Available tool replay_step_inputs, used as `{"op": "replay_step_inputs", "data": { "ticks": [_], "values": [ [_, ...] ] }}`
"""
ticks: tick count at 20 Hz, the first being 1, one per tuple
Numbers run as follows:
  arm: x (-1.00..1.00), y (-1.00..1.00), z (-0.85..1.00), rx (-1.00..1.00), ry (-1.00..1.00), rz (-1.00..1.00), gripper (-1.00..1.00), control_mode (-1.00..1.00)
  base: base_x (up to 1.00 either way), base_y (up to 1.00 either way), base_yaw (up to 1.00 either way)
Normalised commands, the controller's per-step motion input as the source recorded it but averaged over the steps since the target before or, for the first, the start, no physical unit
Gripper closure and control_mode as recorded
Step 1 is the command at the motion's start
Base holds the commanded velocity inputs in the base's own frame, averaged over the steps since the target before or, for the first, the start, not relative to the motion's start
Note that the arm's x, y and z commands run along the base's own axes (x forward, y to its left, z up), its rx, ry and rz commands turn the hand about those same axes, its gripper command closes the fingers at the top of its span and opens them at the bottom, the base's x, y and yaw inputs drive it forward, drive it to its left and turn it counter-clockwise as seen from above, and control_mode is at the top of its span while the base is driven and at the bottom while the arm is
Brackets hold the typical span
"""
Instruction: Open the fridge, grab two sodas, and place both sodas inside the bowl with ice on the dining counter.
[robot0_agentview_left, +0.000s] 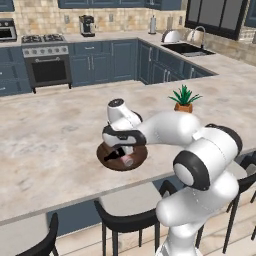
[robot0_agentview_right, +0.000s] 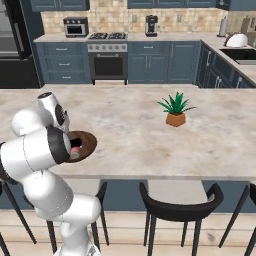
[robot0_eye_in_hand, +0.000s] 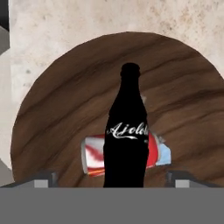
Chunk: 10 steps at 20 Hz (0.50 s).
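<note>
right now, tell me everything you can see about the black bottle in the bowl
The black bottle is glossy and dark all over, glass-like, with a slim neck, a rounded cap end and white script lettering across its middle. In the hand view it runs lengthwise between the open end effector's fingertips, neck pointing away. It lies in the brown wooden bowl, across a red can on its side beneath it. The fingertips do not touch it.

Blue-grey cabinets (robot0_agentview_right: 165, 62) line beige tiled walls (robot0_agentview_right: 110, 21), with a stove (robot0_agentview_right: 107, 57), coffee maker (robot0_agentview_right: 151, 25), sink (robot0_agentview_left: 187, 48) and dark window (robot0_agentview_left: 215, 15); black stools (robot0_agentview_right: 180, 212) stand on wood floor (robot0_agentview_right: 130, 235)
</note>
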Motion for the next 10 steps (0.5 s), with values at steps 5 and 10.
{"op": "replay_step_inputs", "data": {
  "ticks": [5, 10],
  "values": [
    [-0.30, -0.11, 0.43, 0.00, -0.07, 0.00, -1.00, -1.00, 0.00, 0.00, 0.00],
    [-0.55, -0.12, 0.30, 0.00, -0.11, 0.00, -1.00, -1.00, 0.00, 0.00, 0.00]
  ]
}}
